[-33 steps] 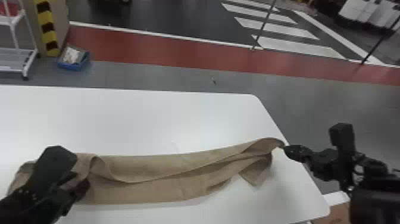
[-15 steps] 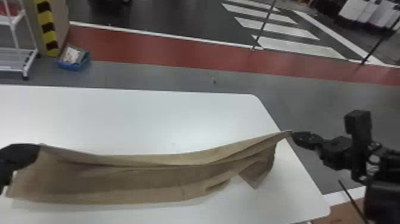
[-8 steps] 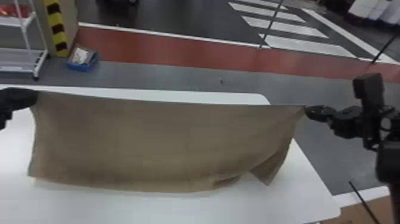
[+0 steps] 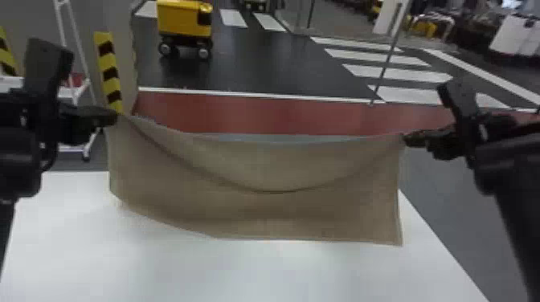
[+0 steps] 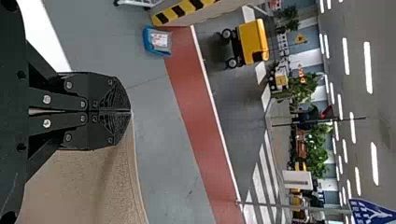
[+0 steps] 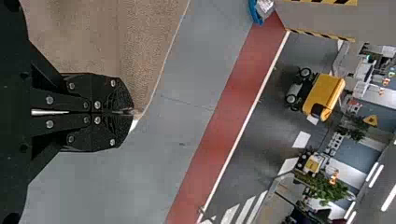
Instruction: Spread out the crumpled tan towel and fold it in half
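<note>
The left two-fingered black end effector (image 5: pixel 130 111) is closed tight on one upper corner of the rectangular tan cloth towel (image 4: pixel 261 213), and the right two-fingered black end effector (image 6: pixel 132 112) pinches the opposite upper corner at its very tip. Holding both corners at well-separated points probably lets the cloth's own weight pull the crumples out, and should give a straight edge to lay down before folding. Between the grips the upper edge dips, and a dark curved crease sags across the middle, so the pull looks slack rather than taut. The towel hangs over the smooth white bench (image 4: pixel 241 273); whether its lower edge touches the top, I cannot tell. Beyond lie the flat red floor strip (image 4: pixel 281 116) and a boxy yellow wheeled cart (image 4: pixel 183 20). Against the frame half a second ago, both arms reach farther into the head view, the upper edge has gone from nearly straight to bowed, and the flap turned askew at the lower right corner has dropped into a squarer hang; the head view also takes in more of the floor beyond, the cart included
</note>
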`<state>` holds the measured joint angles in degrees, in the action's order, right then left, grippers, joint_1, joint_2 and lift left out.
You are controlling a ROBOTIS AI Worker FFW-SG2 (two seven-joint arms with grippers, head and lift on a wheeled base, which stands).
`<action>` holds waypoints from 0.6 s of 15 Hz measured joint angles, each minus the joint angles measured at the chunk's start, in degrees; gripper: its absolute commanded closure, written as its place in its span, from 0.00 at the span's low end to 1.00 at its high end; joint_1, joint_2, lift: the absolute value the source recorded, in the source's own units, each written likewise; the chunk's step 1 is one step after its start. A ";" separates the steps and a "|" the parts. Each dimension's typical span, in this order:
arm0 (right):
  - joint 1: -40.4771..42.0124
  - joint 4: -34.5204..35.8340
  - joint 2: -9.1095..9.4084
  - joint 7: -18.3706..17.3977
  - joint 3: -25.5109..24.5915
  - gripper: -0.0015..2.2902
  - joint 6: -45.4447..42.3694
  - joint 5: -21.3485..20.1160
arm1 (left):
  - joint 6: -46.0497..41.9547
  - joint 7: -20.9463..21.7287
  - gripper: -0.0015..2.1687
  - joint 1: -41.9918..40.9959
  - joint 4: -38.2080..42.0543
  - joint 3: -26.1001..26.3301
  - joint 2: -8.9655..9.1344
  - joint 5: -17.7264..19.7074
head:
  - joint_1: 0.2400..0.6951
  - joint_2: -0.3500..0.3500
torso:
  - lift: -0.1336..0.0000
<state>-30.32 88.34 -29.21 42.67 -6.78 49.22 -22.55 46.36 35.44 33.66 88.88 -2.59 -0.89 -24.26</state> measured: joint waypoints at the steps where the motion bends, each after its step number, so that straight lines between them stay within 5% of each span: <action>1: -4.38 -2.95 0.52 -0.68 1.74 0.53 -0.87 -0.74 | -1.86 -0.40 0.80 2.72 -2.82 -0.12 0.14 0.09 | 0.47 0.19 | 0.10; 3: -9.88 -5.27 1.17 -0.67 3.19 0.53 -0.95 -0.88 | -3.27 0.33 0.80 6.48 -4.84 -1.15 0.13 0.32 | 0.29 0.22 | 0.10; 5: -9.67 -1.96 0.84 0.28 3.51 0.53 2.10 0.71 | -2.56 2.10 0.80 6.31 -1.96 -3.01 -0.24 1.20 | 0.24 0.23 | 0.10; 9: 4.39 14.29 -2.36 1.96 -0.93 0.53 8.35 5.18 | 2.09 4.49 0.80 -4.58 12.86 -5.92 -1.72 3.89 | 0.36 0.25 | 0.10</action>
<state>-25.93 102.63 -31.57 44.64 -7.71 57.57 -17.37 48.45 39.93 29.08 101.74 -8.51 -2.60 -20.37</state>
